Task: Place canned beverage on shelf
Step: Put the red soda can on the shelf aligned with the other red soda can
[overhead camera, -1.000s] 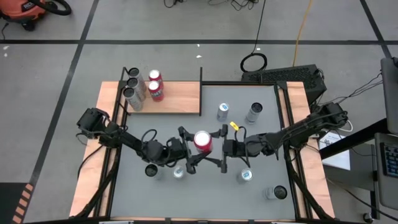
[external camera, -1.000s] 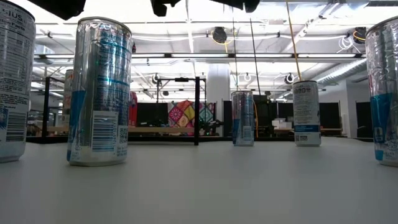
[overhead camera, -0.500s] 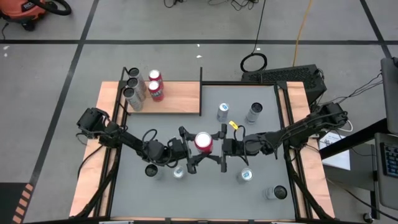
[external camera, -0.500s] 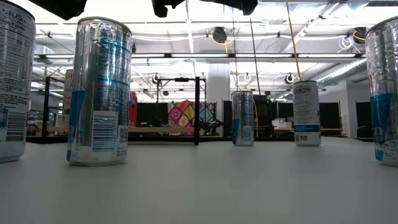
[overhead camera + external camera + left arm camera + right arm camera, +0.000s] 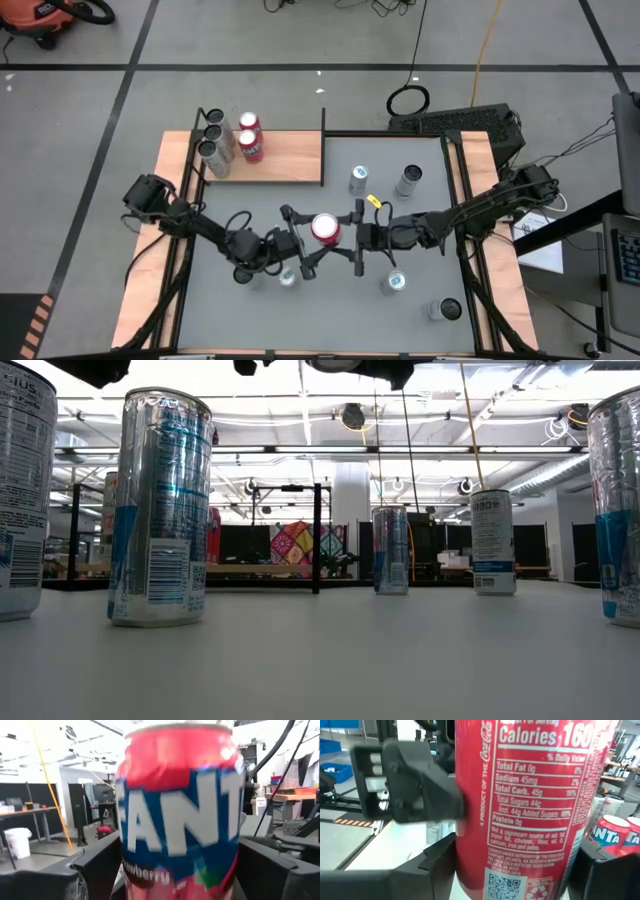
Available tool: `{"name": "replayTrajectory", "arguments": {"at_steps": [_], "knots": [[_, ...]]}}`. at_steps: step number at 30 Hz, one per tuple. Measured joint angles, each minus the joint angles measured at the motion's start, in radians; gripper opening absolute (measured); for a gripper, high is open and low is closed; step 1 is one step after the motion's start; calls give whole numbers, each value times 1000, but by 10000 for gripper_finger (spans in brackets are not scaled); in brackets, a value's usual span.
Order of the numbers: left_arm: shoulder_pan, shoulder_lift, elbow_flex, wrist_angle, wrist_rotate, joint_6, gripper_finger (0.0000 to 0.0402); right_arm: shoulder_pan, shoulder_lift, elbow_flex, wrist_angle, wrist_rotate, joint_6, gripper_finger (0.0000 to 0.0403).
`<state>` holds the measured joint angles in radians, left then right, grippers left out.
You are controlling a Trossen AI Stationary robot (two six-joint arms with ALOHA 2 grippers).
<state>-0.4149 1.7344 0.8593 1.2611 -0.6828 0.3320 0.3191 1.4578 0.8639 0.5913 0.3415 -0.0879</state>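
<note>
**Red can held between two arms above the desk**

Grey desk [image 5: 420, 225] with silver cans [image 5: 358, 179] scattered about; the shelf [image 5: 285, 157] sits at its far left corner carrying five cans. Mid-desk, a red Fanta can [image 5: 325, 229] hangs aloft between both grippers. The right gripper [image 5: 356, 237] has its jaws clamped on the can; the left gripper [image 5: 300, 240] flanks it, jaws spread wide, contact unclear.

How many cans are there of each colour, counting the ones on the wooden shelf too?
red cans: 3
silver cans: 9, one partly hidden
Total: 12
</note>
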Motion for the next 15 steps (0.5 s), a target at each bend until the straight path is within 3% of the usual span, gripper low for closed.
{"name": "replayTrajectory", "arguments": {"at_steps": [11,15], "knots": [[-20,-49,0,12,-16,0,343,0,0,0,-68,0,24,234],[-20,-83,0,-70,-15,-13,343,0,0,0,-76,0,24,235]]}}
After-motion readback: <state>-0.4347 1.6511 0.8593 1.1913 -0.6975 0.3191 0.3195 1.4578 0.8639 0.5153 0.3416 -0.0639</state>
